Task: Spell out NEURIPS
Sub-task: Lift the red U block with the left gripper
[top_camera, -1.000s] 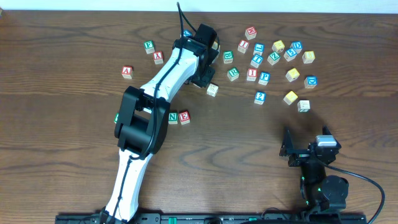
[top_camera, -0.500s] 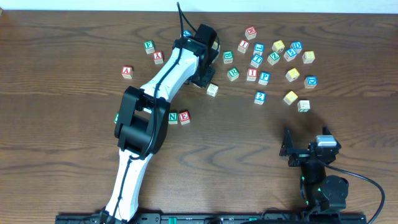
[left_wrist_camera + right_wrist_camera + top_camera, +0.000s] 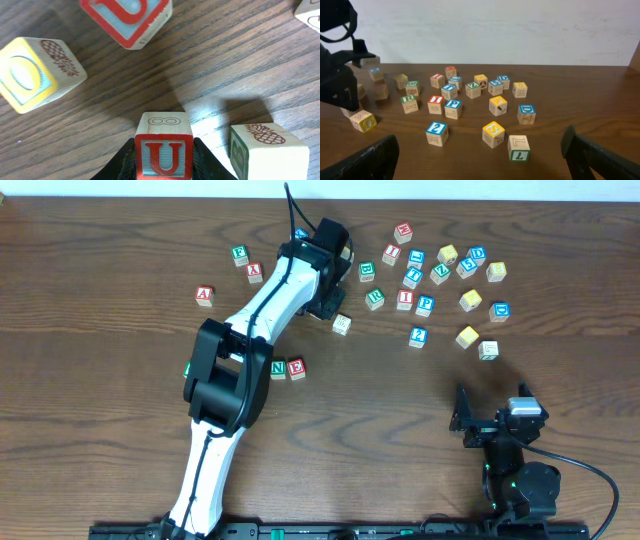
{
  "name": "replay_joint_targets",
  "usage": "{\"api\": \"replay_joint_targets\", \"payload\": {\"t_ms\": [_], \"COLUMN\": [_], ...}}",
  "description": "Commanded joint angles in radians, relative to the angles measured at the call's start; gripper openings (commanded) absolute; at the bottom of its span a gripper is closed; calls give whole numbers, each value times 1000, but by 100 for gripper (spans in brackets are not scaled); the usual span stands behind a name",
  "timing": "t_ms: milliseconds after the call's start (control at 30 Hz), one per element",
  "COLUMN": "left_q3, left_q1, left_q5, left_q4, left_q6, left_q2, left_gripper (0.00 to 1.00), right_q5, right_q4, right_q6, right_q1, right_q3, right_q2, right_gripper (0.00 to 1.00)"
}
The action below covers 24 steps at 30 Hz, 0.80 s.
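Fingers (image 3: 124, 167) of the left gripper (image 3: 164, 162) are clamped on the U cube (image 3: 163, 150), one finger against each side face. The red U faces the wrist camera. The cube's shadow falls on the worktop (image 3: 225, 65) beyond it. Whether the cube touches the worktop cannot be determined.

Three other cubes lie around the U cube and apart from it:
- a pineapple-marked cube with a yellow face (image 3: 35, 72) to the left;
- a red-lettered cube (image 3: 127, 20) at the top edge;
- a green-edged cube with a pineapple (image 3: 267, 150) just beside the right-hand finger.

In the overhead view the left arm (image 3: 262, 310) reaches toward the far centre of the worktop, and its wrist hides the held cube.

The N cube (image 3: 278, 367) and E cube (image 3: 296, 367) lie side by side, touching, beside the arm's elbow.

The R cube (image 3: 375, 299), I cube (image 3: 405, 298) and P cube (image 3: 425, 305) sit in a rough row within the loose cluster at the far right. A yellow S cube (image 3: 493, 134) lies nearer the right gripper (image 3: 480, 165).

The right gripper's fingers are spread wide and grasp nothing. It sits at the near right edge, well apart from every cube.
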Motion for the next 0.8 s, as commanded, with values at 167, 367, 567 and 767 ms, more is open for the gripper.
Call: {"api": "replay_joint_targets", "payload": {"t_ms": [167, 367, 567, 767], "left_q3": [21, 21, 21, 21], "left_q1": [0, 0, -2, -5], "left_q5": [-28, -59, -187, -187], "left_q4": [-6, -13, -73, -192], "left_q6": [-22, -125, -341, -488], "left_q2": [-131, -218, -315, -369], "left_gripper": [19, 19, 11, 7], "right_q5": [-2, -2, -2, -2], "right_q4": [-5, -5, -5, -5], "right_q6": [13, 13, 13, 13], "right_q1": [-8, -8, -8, -8], "right_q3": [-1, -1, -1, -1], "right_q2": [-5, -5, -5, -5], "right_gripper": [99, 99, 99, 99]}}
